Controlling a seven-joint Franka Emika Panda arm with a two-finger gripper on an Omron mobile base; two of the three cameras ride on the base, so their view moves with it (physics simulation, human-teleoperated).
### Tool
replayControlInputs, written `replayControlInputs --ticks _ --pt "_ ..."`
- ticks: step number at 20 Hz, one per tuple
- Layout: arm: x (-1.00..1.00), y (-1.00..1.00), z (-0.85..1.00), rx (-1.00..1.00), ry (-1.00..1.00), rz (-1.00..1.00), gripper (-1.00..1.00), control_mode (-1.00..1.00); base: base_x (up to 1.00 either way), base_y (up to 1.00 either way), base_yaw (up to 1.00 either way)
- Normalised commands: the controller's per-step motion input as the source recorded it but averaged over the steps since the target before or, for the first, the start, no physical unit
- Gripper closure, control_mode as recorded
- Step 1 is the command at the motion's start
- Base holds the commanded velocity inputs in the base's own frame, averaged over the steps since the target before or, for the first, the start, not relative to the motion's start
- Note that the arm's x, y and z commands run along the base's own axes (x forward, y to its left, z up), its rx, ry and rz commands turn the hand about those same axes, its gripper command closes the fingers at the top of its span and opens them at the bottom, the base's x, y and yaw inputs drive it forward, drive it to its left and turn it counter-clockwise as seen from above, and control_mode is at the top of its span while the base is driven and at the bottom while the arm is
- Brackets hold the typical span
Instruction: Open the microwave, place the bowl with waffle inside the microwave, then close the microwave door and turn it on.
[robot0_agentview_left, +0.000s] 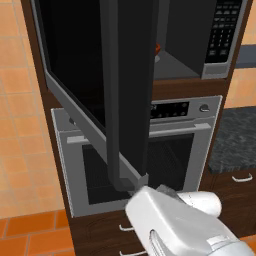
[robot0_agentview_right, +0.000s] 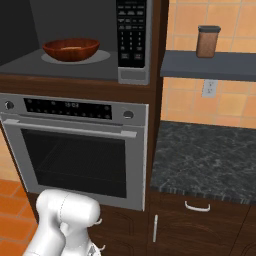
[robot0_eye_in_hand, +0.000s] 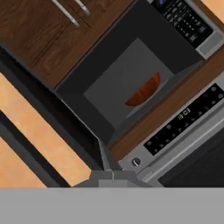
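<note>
item: microwave (robot0_agentview_right: 75, 55), built in above the silver oven (robot0_agentview_right: 80, 150), cavity open. keypad (robot0_agentview_right: 132, 32) on its right side, untouched.

item: microwave door (robot0_agentview_left: 100, 90), black glass, swung wide out toward the room, its edge and lower rim hanging in front of the oven in the left base view.

item: bowl (robot0_agentview_right: 70, 48), reddish-brown, sitting on the grey floor of the cavity, roughly central. waffle (robot0_agentview_right: 73, 48), a tan sliver just visible inside it.

item: gripper (robot0_eye_in_hand: 112, 175), fingers pinched fully together, holding nothing, low by the door's free edge and looking up at the cavity.

item: brown jar (robot0_agentview_right: 207, 41) on the shelf to the right, well apart from the work.

risk, judged: the door needs pushing shut next. closed fingers pressing near the edge could slip off the glass, or a weak push could leave it unlatched. the arm stands close under the door's swing and could be struck.
</note>
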Motion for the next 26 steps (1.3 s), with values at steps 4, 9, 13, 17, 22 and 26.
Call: replayControlInputs --ticks 4,9,13,17,22,26 --pt "-0.01 0.53 -0.09 -0.21 -0.02 -0.02 1.00 -1.00 0.00 0.00 0.00" --pt "0.53 0.76 -0.58 -0.21 0.08 -0.10 1.00 -1.00 0.00 0.00 0.00" --pt "0.81 0.96 -0.94 -0.26 0.15 -0.07 1.00 -1.00 0.00 0.00 0.00" --pt "0.95 0.51 -0.25 -0.17 -0.06 -0.14 1.00 -1.00 0.00 0.00 0.00" --pt "0.67 -0.30 0.22 -0.09 -0.18 -0.06 1.00 -1.00 0.00 0.00 0.00" --pt "-0.04 -0.99 0.67 -0.02 -0.14 0.00 1.00 -1.00 0.00 0.00 0.00"
